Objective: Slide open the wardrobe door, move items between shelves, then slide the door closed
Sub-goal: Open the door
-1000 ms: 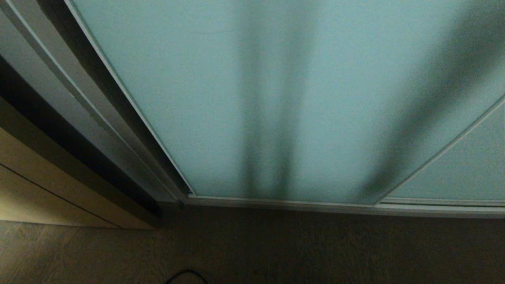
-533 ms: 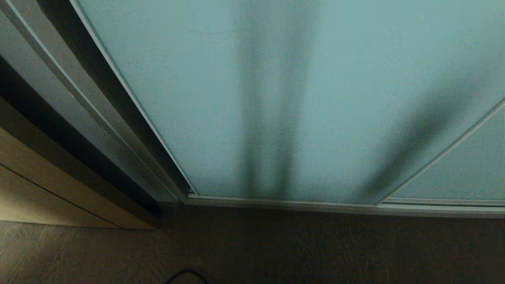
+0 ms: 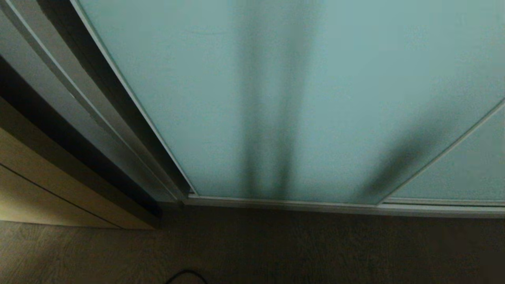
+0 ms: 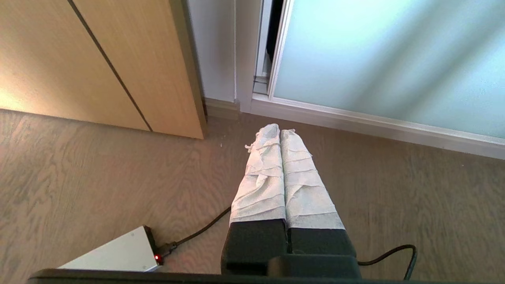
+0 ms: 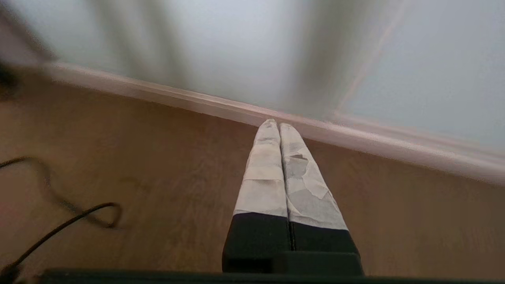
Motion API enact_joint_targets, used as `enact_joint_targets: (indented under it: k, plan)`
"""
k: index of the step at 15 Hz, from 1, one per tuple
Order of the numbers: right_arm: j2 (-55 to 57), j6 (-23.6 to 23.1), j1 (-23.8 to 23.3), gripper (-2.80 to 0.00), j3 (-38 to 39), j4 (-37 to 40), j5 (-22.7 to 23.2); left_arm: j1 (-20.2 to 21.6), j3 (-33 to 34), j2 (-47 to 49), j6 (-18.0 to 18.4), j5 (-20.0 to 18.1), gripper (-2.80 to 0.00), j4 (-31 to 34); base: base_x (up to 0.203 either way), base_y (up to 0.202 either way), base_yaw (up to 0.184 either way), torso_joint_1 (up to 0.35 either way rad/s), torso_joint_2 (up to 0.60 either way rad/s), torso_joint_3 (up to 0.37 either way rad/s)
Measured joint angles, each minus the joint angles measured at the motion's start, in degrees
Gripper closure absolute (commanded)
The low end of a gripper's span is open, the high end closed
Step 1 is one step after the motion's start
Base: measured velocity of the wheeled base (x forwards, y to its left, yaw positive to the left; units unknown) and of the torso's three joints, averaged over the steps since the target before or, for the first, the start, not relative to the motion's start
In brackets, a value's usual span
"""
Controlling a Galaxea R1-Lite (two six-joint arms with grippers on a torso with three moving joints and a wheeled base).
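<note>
Frosted door (image 3: pixel 300 98) filled the view, no writing readable; left end effector (image 4: pixel 280 134) and right end effector (image 5: pixel 278 125) hung pressed together above the floor (image 4: pixel 98 177).

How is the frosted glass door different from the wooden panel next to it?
The sliding wardrobe door is pale blue-green frosted glass; the beige wooden panel is opaque, grained wood. The door has a slim silver-white frame; the panel has only a thin dark seam. Both stand upright, reaching the wooden floor.
</note>
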Motion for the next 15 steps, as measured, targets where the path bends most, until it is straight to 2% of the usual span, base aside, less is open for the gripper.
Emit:
enact_joint_targets:
  k: [2,4,8,15]
  plan:
    - [-2.73,0.99,0.72,0.00,0.11,4.61,-6.16,0.00,0.00,0.00,-0.01,0.01,0.00,0.01,0.000,0.000,0.000,0.000,0.00,0.000]
    - [-3.95,-0.86,0.98,0.00,0.26,6.26,-5.45,0.00,0.00,0.00,-0.01,0.01,0.00,0.00,0.000,0.000,0.000,0.000,0.00,0.000]
    - [-4.76,2.05,1.09,0.00,0.35,6.52,-5.66,0.00,0.00,0.00,0.04,0.02,0.00,-0.02,0.000,0.000,0.000,0.000,0.00,0.000]
    - [-4.84,2.22,1.09,0.00,0.35,6.56,-5.66,0.00,0.00,0.00,0.33,0.02,0.00,0.04,0.000,0.000,0.000,0.000,0.00,0.000]
